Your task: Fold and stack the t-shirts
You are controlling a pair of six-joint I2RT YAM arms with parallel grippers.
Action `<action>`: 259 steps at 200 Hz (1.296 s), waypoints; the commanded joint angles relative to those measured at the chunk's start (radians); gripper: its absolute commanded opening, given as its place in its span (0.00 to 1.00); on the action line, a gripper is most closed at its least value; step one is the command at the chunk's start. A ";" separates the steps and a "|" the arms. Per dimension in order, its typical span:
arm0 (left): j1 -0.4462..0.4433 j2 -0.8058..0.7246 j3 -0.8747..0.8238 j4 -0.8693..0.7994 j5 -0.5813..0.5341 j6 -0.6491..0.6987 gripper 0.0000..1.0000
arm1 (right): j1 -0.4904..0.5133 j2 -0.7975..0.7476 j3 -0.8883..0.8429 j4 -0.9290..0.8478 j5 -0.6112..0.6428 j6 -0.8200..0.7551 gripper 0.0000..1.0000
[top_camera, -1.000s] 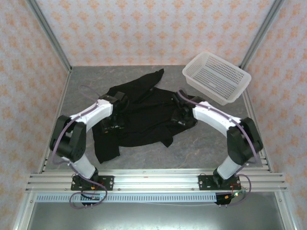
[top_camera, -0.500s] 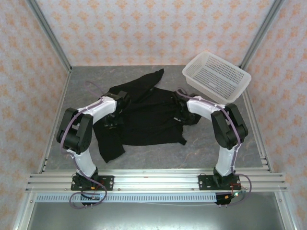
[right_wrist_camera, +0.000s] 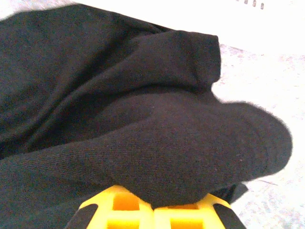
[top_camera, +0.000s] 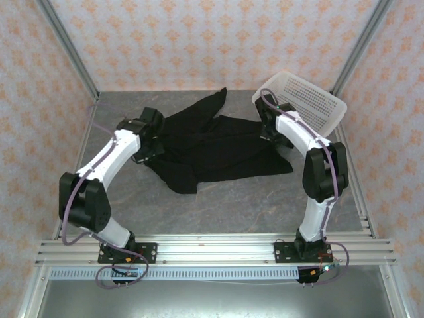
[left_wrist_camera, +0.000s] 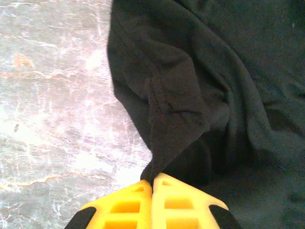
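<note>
White perforated basket sits just beyond and to the right of the right gripper, a white blur ahead of it in the wrist view. Grey marbled table lies bare left of the left gripper. Orange-patterned walls stand beyond both. Aluminium rails run well behind them.

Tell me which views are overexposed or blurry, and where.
Right wrist: the white basket is blown out to near pure white, and the black t-shirt is soft at its right edge. Left wrist: glare patches on the table. Top external: even light, t-shirt folds barely readable.
</note>
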State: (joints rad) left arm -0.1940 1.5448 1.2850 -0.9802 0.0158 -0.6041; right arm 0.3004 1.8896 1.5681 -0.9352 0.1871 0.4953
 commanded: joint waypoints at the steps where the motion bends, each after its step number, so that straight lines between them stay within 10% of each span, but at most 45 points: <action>1: 0.070 -0.088 -0.048 -0.075 0.022 -0.002 0.00 | -0.012 -0.018 -0.006 -0.076 0.062 -0.024 0.00; 49: 0.233 -0.154 -0.235 -0.143 -0.057 -0.015 0.01 | -0.020 0.016 -0.010 -0.077 0.055 -0.026 0.00; 75: 0.309 -0.190 -0.305 -0.134 -0.124 -0.104 0.50 | -0.020 0.031 -0.009 -0.074 0.010 -0.010 0.00; 95: 0.306 -0.219 -0.282 -0.112 -0.088 -0.129 0.55 | -0.019 0.026 -0.014 -0.073 -0.030 -0.004 0.00; 158: 0.001 -0.193 -0.298 -0.039 0.122 -0.245 0.56 | -0.001 -0.126 -0.095 -0.063 -0.069 0.028 0.39; 259: -0.231 0.138 -0.111 -0.060 -0.011 -0.084 0.57 | 0.067 -0.247 -0.208 -0.026 -0.141 0.056 0.45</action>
State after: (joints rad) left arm -0.4080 1.6451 1.1641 -0.9771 0.0883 -0.7486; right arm 0.3614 1.6756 1.3628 -0.9611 0.0483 0.5316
